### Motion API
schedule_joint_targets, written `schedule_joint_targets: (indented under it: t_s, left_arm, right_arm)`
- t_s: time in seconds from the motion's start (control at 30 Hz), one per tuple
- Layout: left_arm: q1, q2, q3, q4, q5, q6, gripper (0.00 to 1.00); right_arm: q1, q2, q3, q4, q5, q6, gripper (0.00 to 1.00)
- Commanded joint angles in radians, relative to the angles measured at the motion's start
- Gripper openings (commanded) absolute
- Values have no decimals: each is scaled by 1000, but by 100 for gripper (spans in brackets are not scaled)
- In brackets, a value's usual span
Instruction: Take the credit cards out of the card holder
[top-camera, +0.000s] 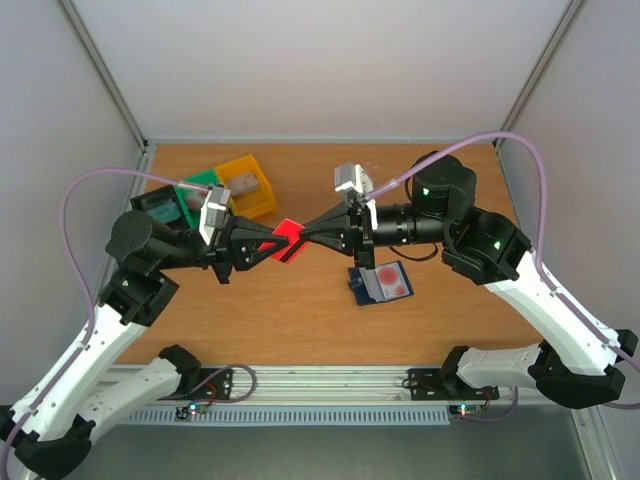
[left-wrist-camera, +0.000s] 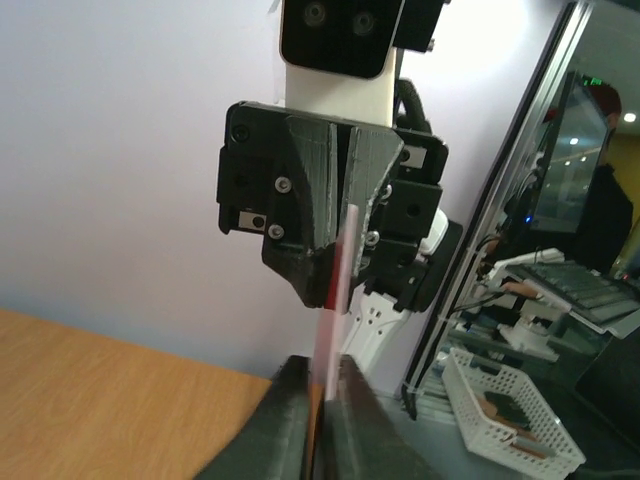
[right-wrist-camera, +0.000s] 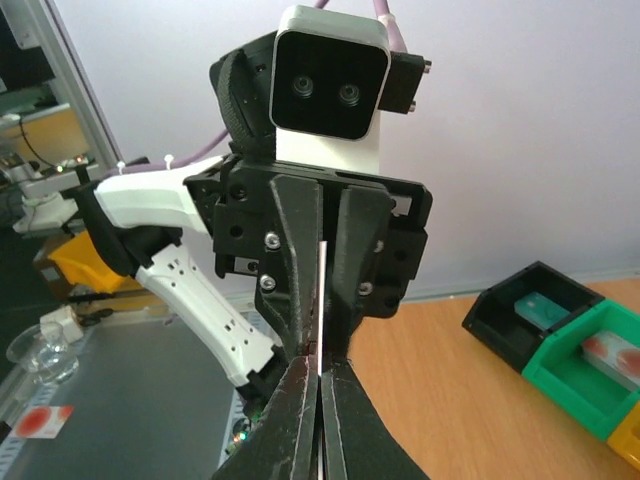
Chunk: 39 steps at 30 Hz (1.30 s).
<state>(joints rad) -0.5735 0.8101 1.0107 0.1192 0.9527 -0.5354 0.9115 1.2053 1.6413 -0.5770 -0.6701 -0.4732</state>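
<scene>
A bright red credit card (top-camera: 288, 240) hangs in the air above the table, held at its right end. My left gripper (top-camera: 273, 244) is opening around its left end and my right gripper (top-camera: 304, 236) is shut on its right end, the two tip to tip. In the left wrist view the card (left-wrist-camera: 330, 310) shows edge-on between my left gripper's (left-wrist-camera: 320, 368) jaws. In the right wrist view it (right-wrist-camera: 321, 290) is a thin pale line in my right gripper's (right-wrist-camera: 321, 366) jaws. The navy card holder (top-camera: 380, 284) lies open on the table below the right arm, with a pale red-marked card in it.
A black bin (top-camera: 160, 206), a green bin (top-camera: 203, 183) and a yellow bin (top-camera: 248, 186) stand at the back left; the black and green ones also show in the right wrist view (right-wrist-camera: 530, 315). The walls of the cell enclose the table.
</scene>
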Motion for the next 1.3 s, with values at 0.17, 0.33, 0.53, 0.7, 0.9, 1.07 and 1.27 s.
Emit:
schedule_joint_targets:
  t_s: [0.17,0.33,0.53,0.7,0.9,1.07,1.27]
  left_arm:
    - [1,0,39,-447,-48,411,52]
    - [1,57,132,-740,-22,712,40]
    - [-12,76,159,-779,56,748,30]
    - [-26,75,149,-778,43,758,18]
    - [-39,68,123,-635,74,644,17]
    - [-49,65,115,-601,92,592,0]
    - [-44,70,124,-699,-153,570,0]
  right_arm:
    - [6,70,168,-485,39,-212,1]
    - [39,167,307,-671,76,-285,1]
    - [58,215,364,-714,141,-321,1]
    - [58,213,375,-679,112,-321,1]
    - [58,231,368,-664,116,-311,1]
    - [58,233,361,-648,112,-309,1]
    - [56,154,255,-548,203,-279,4]
